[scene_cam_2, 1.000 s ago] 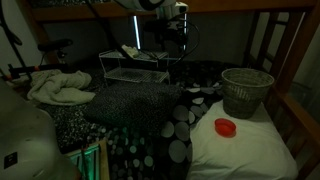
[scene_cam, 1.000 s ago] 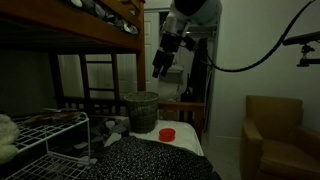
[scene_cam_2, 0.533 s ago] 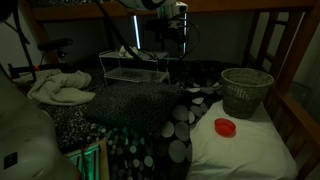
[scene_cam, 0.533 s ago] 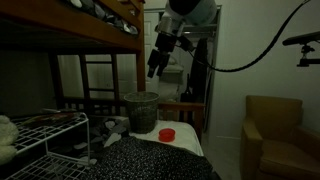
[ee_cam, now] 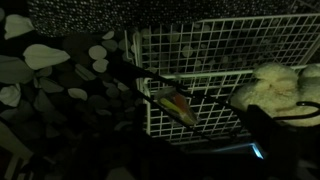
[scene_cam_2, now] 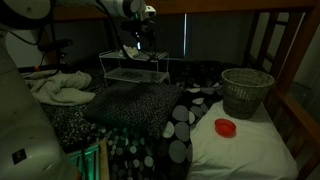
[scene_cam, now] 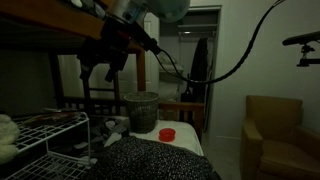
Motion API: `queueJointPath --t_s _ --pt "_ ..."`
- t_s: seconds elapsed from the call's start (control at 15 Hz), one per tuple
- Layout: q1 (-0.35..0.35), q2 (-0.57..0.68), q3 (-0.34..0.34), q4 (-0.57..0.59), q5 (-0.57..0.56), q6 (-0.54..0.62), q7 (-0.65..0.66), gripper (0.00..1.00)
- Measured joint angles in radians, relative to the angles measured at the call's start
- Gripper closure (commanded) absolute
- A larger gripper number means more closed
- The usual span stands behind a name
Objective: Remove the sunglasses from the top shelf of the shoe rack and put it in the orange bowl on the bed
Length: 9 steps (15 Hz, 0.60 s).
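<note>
On the top shelf [ee_cam: 240, 45] of the shoe rack [scene_cam_2: 135, 72], the sunglasses lie near a pale fluffy toy [ee_cam: 275, 85]. The gripper [scene_cam_2: 137, 44] hovers above them; its fingers are fully spread. The orange bowl [scene_cam_2: 226, 127] sits on the bed [scene_cam_2: 130, 105].

Arm swing over one second. The tool [scene_cam_2: 137, 42] leaves its earlier place and now hangs over the shoe rack [scene_cam_2: 135, 68]. The arm [scene_cam: 160, 8] now crosses the upper bunk's frame [scene_cam: 60, 42].

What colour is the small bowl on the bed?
Red-orange. The bowl shows best in an exterior view.
</note>
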<state>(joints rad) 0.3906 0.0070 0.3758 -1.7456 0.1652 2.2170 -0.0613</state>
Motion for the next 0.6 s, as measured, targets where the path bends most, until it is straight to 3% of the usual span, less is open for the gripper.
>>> queueJointPath --t_s 0.33,0.6 --pt "0.007 0.07 0.008 -0.003 -0.078 0.106 0.163 0.0" --pt "0.018 0.182 0.011 0.028 -0.086 0.239 0.173 0.0"
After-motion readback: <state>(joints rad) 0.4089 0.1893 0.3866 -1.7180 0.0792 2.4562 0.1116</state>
